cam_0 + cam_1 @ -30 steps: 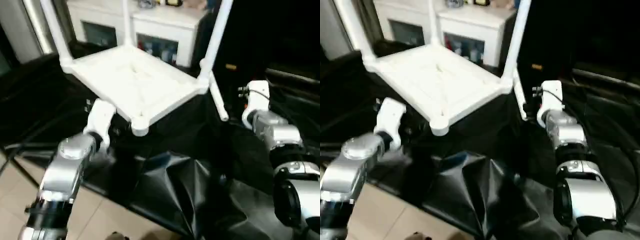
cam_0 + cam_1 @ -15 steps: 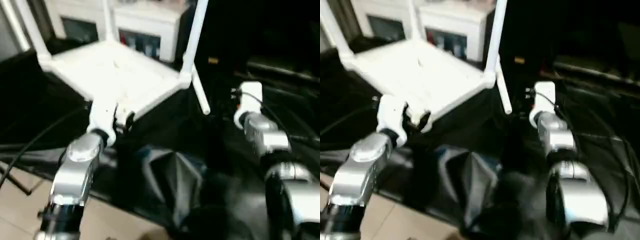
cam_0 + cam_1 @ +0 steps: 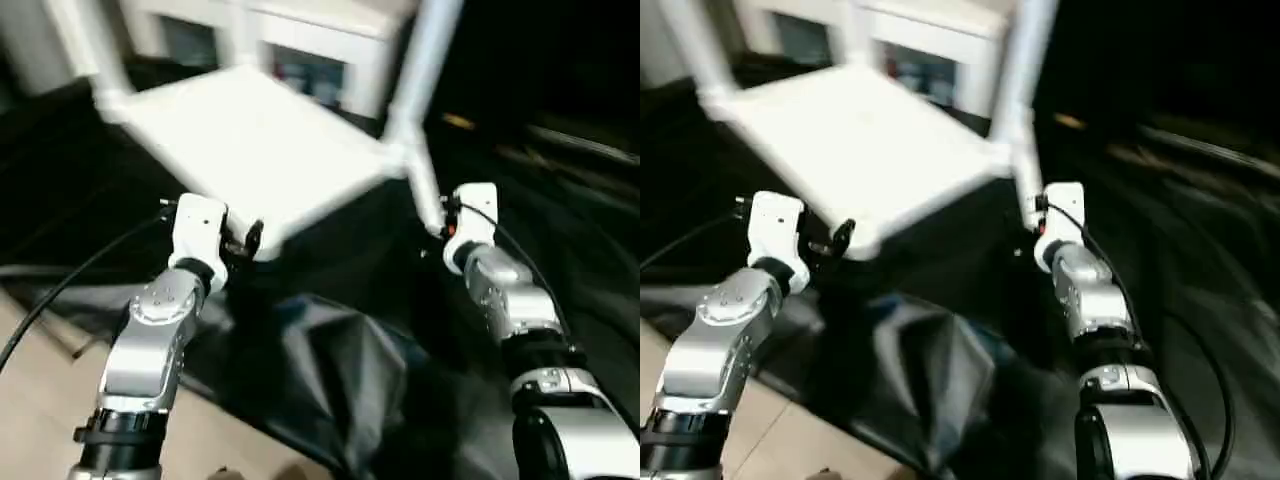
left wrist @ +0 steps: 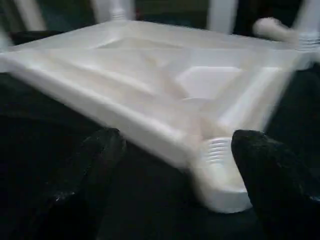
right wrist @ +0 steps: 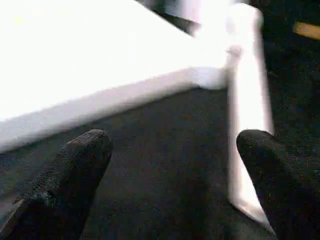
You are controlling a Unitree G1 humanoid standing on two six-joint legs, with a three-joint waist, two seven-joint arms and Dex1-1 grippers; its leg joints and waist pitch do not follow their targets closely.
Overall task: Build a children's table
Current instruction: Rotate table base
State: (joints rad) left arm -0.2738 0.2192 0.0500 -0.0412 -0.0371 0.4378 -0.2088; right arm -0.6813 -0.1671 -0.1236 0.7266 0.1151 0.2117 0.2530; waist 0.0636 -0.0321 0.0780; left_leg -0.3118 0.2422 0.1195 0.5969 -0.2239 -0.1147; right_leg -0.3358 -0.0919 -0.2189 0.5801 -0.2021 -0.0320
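Here the loose leg (image 5: pixel 247 105) is seen just beyond the right gripper (image 5: pixel 172 170), spread and empty, leaning lengthwise against the tabletop (image 3: pixel 250 150) corner; the left gripper (image 4: pixel 175 165), spread, flanks the tabletop's 1 empty socket (image 4: pixel 217 175).

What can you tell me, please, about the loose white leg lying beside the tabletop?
The loose leg is a plain white, plastic-looking tapered rod. It lies slanted on the black cover, apart from the three legs standing upright in their sockets, with its far end next to the right corner of the upside-down tabletop. The open right gripper points at it without holding it.
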